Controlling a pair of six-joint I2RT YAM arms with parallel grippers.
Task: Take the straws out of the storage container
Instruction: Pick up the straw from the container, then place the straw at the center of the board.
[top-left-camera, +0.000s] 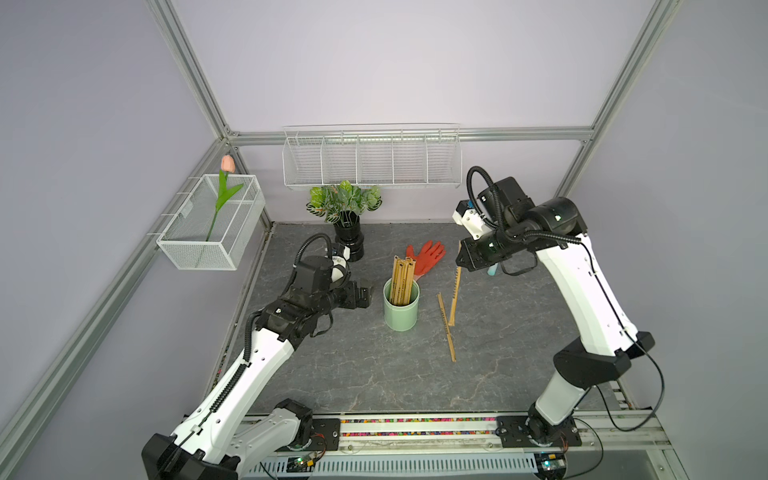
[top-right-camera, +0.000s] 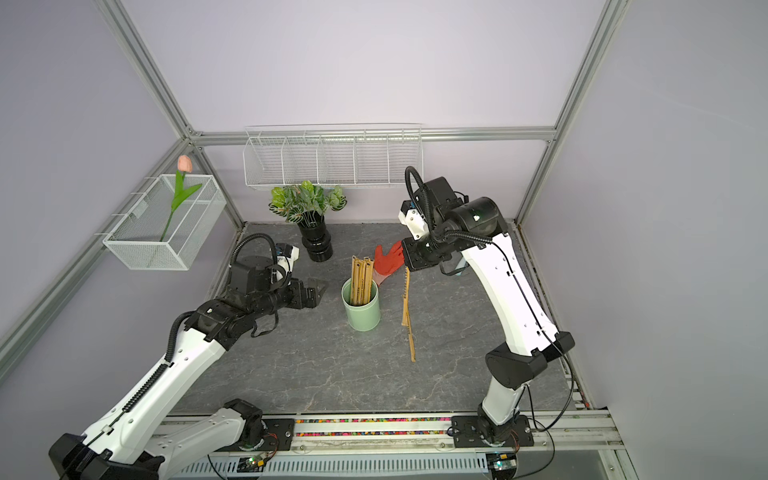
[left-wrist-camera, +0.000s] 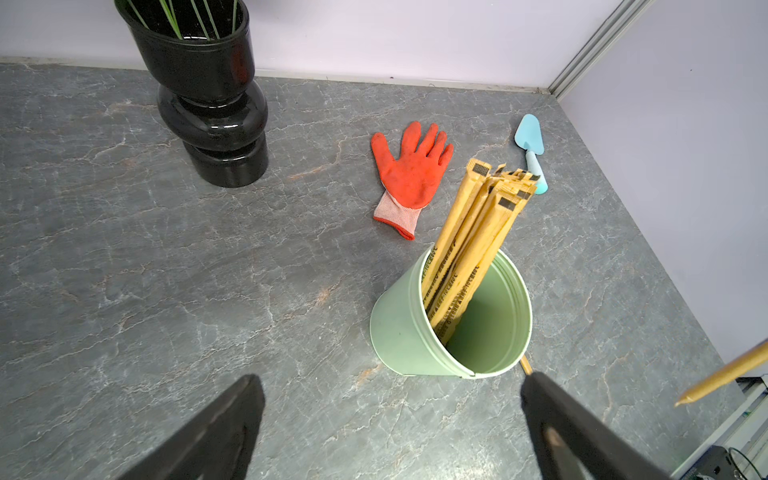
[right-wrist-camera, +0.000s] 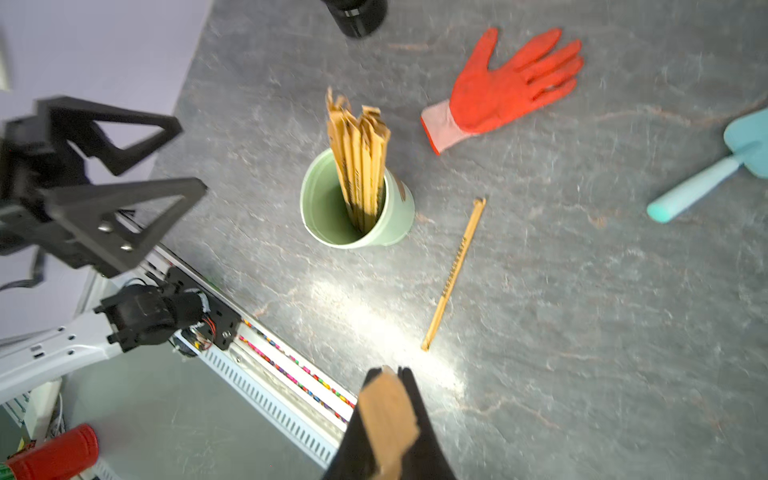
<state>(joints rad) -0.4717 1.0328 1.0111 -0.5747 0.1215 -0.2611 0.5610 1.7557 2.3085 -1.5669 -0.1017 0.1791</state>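
Note:
The storage container (top-left-camera: 400, 313), a mint-green cup, stands upright mid-table in both top views, also (top-right-camera: 360, 309). A bundle of tan paper-wrapped straws (top-left-camera: 402, 280) leans inside it. One straw (top-left-camera: 447, 328) lies flat on the table to the cup's right. My right gripper (top-left-camera: 459, 261) hovers above the table right of the cup, shut on another straw (top-left-camera: 455, 295) that hangs down from it; in the right wrist view this straw (right-wrist-camera: 388, 415) sits pinched between the jaws. My left gripper (left-wrist-camera: 392, 399) is open and empty, just left of the cup (left-wrist-camera: 409, 328).
A red glove (top-left-camera: 427, 257) lies behind the cup. A light-blue trowel (left-wrist-camera: 530, 141) lies right of the glove. The black vase (top-left-camera: 349, 243) with a plant stands back left. White wire baskets (top-left-camera: 372, 160) (top-left-camera: 212, 226) hang on the walls.

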